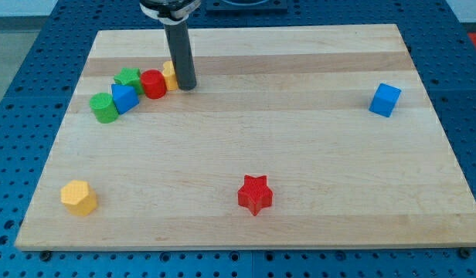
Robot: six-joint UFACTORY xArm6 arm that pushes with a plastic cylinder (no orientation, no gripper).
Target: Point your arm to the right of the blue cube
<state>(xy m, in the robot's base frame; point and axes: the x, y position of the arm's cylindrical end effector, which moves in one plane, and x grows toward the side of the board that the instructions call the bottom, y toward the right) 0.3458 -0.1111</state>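
Note:
A blue cube (385, 100) sits alone near the board's right edge, in the upper half of the view. My tip (185, 86) is far to its left, at the top left of the board, touching the right side of a yellow block (169, 74). That yellow block ends a row of blocks: a red cylinder (153, 83), a green star (129, 77), a second blue block (124, 98) and a green cylinder (103, 107).
A red star (255, 194) lies near the board's bottom middle. A yellow hexagonal block (78, 198) lies at the bottom left. The wooden board (300, 154) rests on a blue perforated table (14, 116).

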